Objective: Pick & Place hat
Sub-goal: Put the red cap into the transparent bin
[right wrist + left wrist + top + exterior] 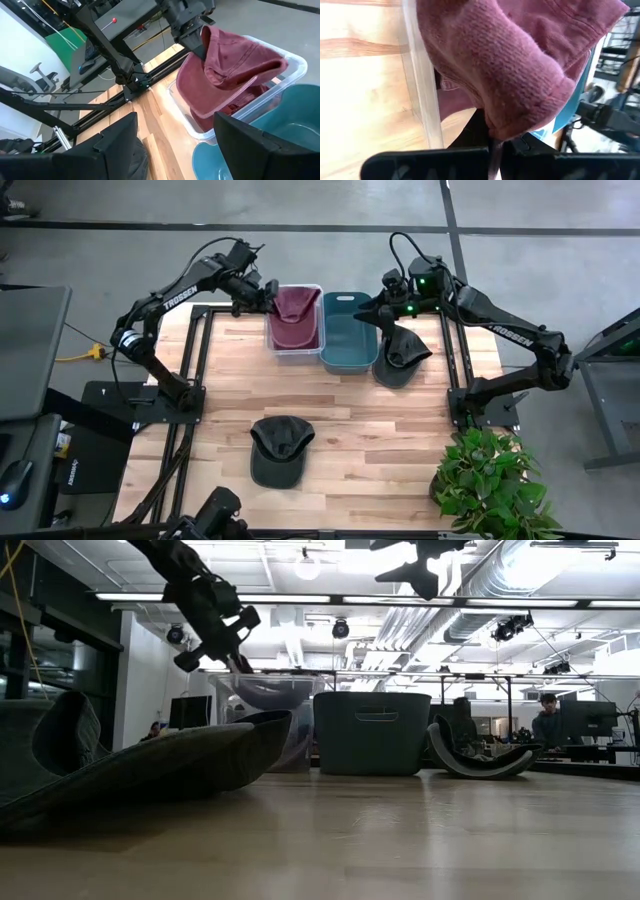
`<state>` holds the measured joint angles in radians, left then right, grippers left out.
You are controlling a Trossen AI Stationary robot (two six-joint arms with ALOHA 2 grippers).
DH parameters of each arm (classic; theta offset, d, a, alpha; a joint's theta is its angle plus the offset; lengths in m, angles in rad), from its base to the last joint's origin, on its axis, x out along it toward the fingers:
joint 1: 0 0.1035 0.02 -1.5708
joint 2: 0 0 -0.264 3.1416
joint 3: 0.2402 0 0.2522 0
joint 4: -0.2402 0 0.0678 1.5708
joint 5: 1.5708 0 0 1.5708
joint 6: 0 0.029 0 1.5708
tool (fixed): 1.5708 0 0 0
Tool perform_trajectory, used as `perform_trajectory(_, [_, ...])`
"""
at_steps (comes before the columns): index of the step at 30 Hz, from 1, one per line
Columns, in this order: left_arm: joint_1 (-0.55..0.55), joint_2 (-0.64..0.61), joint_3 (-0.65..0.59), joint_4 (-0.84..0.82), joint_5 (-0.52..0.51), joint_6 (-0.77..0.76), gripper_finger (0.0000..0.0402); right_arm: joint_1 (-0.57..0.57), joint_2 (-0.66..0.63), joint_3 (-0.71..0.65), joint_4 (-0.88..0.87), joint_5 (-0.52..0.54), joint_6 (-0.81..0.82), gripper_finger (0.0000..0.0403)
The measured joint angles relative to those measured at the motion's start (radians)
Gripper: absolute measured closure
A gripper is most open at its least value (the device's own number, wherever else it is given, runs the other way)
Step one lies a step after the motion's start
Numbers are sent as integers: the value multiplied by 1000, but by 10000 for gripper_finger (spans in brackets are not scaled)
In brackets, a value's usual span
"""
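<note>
Left arm stretched out from its base, elbow high, wrist bent toward the clear bin (296, 340). My left claw (268, 292) sits at the bin's rim, clamped on the maroon hat (295, 308). The hat hangs over the bin, soft washed cotton, crown crumpled, brim drooping inside the clear plastic walls.

Right arm reaches in from the far side; right claw (392, 302) hovers high above the teal bin (350, 345), fingers apart, nothing between them.

Teal bin touches the clear bin's side. A dark hat (400, 352) lies beside the teal bin. Another dark hat (279, 448) lies flat on the wood tabletop (350, 450), well apart from the clear bin.
</note>
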<state>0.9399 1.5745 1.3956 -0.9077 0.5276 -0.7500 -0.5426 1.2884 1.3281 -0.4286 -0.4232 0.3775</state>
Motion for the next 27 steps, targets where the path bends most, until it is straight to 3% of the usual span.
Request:
perform_trajectory(7, [-36,0,0,0,-63,49,391,0,0,0,0,10,-4,148])
perform_trajectory(20, [-79,0,0,58,-93,73,219,0,0,0,0,9,-4,148])
perform_trajectory(27, [-83,0,2,51,-179,56,195,17,0,0,0,13,-2,148])
